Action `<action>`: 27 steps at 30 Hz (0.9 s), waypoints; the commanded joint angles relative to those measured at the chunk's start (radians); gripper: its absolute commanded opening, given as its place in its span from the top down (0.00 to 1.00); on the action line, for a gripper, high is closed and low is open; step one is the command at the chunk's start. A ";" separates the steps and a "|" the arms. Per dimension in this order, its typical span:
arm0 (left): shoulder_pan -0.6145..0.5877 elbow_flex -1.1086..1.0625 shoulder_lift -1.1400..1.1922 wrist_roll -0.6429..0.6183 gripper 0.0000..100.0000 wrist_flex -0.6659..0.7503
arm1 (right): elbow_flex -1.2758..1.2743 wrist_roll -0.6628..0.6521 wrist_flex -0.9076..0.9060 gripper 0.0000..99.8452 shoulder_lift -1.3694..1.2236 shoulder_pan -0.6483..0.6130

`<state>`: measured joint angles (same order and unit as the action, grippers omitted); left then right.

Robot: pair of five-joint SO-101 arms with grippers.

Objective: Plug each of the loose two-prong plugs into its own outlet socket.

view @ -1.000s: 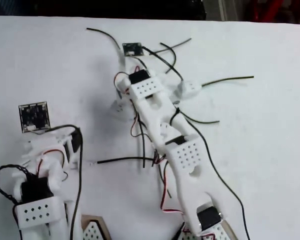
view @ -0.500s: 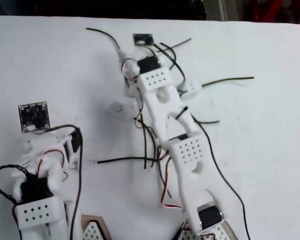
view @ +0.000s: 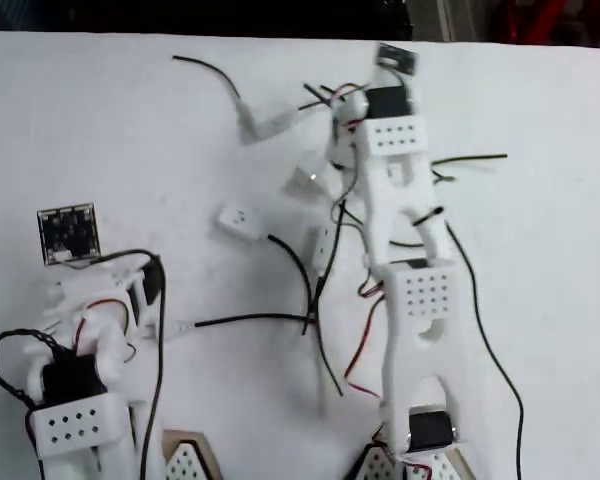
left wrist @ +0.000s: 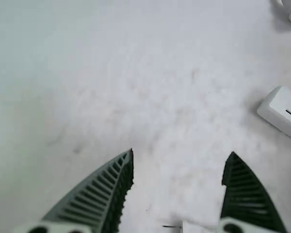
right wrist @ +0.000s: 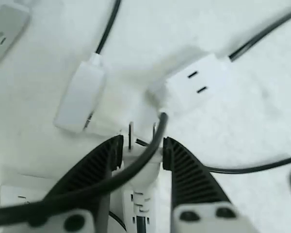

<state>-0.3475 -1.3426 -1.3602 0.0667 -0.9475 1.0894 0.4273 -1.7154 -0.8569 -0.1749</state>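
My right gripper (right wrist: 140,143) is shut on a white two-prong plug (right wrist: 150,170), its prongs pointing out past the fingertips, with a black cable draped across it. Just beyond the prongs lies a white outlet socket (right wrist: 199,80) with two slots, close but apart. A second white connector (right wrist: 80,99) on a black cable lies beside it. From above, the right gripper (view: 320,170) is at the far middle of the table. My left gripper (left wrist: 179,158) hangs open over bare table, with a white socket (left wrist: 283,109) off to one side.
Black cables (view: 300,290) cross the middle of the table. A white socket (view: 238,220) and another white piece (view: 265,125) with a cable lie left of the right arm. The left arm (view: 80,330) sits at the near left, and the table's far left is free room.
The right arm has swung to the right and farther back, dragging cables with it. The left arm has kept still.
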 commanded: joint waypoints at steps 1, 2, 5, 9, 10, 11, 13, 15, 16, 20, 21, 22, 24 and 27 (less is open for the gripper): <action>-0.007 0.005 -0.010 0.000 0.71 0.026 | -0.173 0.044 -0.010 0.98 0.213 0.033; -0.007 0.005 -0.010 0.000 0.71 0.026 | -0.242 0.055 -0.008 0.98 0.262 0.036; -0.007 0.005 -0.010 0.000 0.71 0.026 | -0.439 0.089 -0.005 0.98 0.404 0.044; -0.007 0.005 -0.010 0.000 0.71 0.026 | -0.655 0.146 -0.004 0.98 0.545 0.059; -0.007 0.005 -0.010 0.000 0.71 0.026 | -0.701 0.169 -0.004 0.98 0.568 0.070; -0.007 0.005 -0.010 0.000 0.71 0.026 | -0.740 0.192 -0.004 0.98 0.588 0.085; -0.007 0.005 -0.010 0.000 0.71 0.026 | -0.806 0.227 -0.004 0.98 0.616 0.116; -0.007 0.005 -0.010 0.000 0.71 0.026 | -0.859 0.235 -0.004 0.98 0.630 0.145; -0.007 0.005 -0.010 0.000 0.71 0.026 | -0.879 0.233 -0.004 0.98 0.630 0.159; -0.007 0.005 -0.010 0.000 0.71 0.026 | -0.927 0.175 -0.004 0.98 0.639 0.177; -0.007 0.005 -0.010 0.000 0.71 0.026 | -0.928 0.157 -0.004 0.98 0.639 0.177; -0.007 0.005 -0.010 0.000 0.71 0.026 | -0.927 0.140 -0.004 0.98 0.639 0.177; -0.007 0.005 -0.010 0.000 0.71 0.026 | -0.919 0.101 -0.004 0.98 0.641 0.179; -0.007 0.005 -0.010 0.000 0.71 0.026 | -0.922 0.035 -0.004 0.95 0.676 0.174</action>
<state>-0.3475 -1.3426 -1.3602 0.0667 -0.9444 0.1596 0.5194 -1.7093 -0.2754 -0.0107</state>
